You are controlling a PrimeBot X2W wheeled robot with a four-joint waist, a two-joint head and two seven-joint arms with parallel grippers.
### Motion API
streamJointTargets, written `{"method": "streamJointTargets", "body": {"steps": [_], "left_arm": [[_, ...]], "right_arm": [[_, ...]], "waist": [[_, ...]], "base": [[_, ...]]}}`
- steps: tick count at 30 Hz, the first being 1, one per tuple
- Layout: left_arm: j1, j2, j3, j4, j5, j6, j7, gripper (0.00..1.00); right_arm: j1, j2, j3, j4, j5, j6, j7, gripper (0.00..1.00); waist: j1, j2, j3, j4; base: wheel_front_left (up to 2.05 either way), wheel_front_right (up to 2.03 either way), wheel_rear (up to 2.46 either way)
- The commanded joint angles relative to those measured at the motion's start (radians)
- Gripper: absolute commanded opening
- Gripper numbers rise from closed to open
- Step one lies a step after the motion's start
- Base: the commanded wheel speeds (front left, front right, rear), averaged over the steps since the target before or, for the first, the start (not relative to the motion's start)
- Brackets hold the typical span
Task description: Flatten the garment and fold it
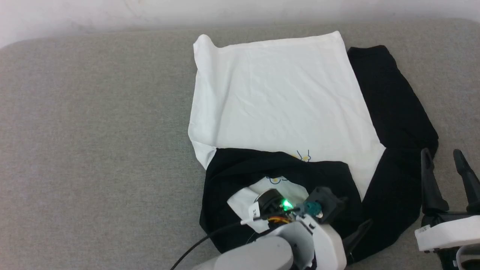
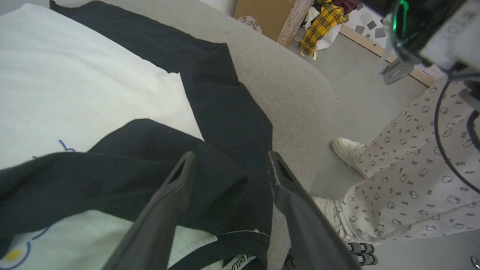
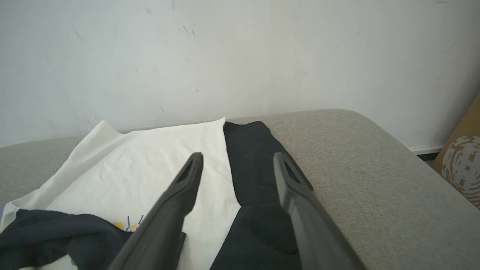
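I see the grey upholstered surface (image 1: 93, 131) carrying the garment (image 1: 277, 97), spread hem towards the wall. Its folded sleeve (image 1: 273, 168) lies across the chest, and its outer sleeve (image 1: 393, 101) runs along the right side. My left gripper (image 2: 228, 161) hovers released over the folded sleeve. My right gripper (image 1: 441, 157) gapes empty by the outer sleeve. A deep pinch here could, I judge, catch the white layer too and drag wrinkles in.

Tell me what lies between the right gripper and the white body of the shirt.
A black sleeve. In the head view it lies flat between the right gripper and the garment's white body, with nothing else there.
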Motion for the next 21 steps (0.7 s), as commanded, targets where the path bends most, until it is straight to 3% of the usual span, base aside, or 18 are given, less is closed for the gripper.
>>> {"method": "streamJointTargets", "body": {"steps": [1,4,7,13,21], "left_arm": [[-0.027,-0.002,0.01,-0.019,-0.017,0.003,-0.011,1.0],[-0.036,0.003,0.058,-0.064,-0.042,0.024,-0.041,1.0],[-0.041,0.05,0.125,-0.138,-0.04,0.073,-0.094,1.0],[0.014,0.212,0.284,-0.332,0.01,0.231,-0.235,1.0],[0.306,0.402,0.556,-0.608,0.054,0.348,-0.277,1.0]], "right_arm": [[0.009,0.003,0.002,-0.002,-0.005,-0.001,0.003,1.0],[0.017,0.003,-0.004,-0.005,-0.003,-0.001,0.005,1.0],[0.025,0.003,-0.009,-0.008,-0.001,-0.001,0.006,1.0],[0.039,0.003,-0.011,-0.006,0.008,-0.001,0.003,1.0],[0.058,0.003,-0.011,0.004,0.019,-0.001,-0.006,1.0]], "waist": [[0.0,-0.0001,-0.017,0.014],[0.0,-0.0001,-0.03,0.027],[0.0,-0.0001,-0.042,0.038],[0.0,-0.0001,-0.064,0.051],[0.0,-0.0001,-0.096,0.06]], "base": [[0.0,0.0,0.0],[0.0,0.0,0.0],[0.0,0.0,0.0],[0.0,0.0,0.0],[0.0,0.0,0.0]]}}
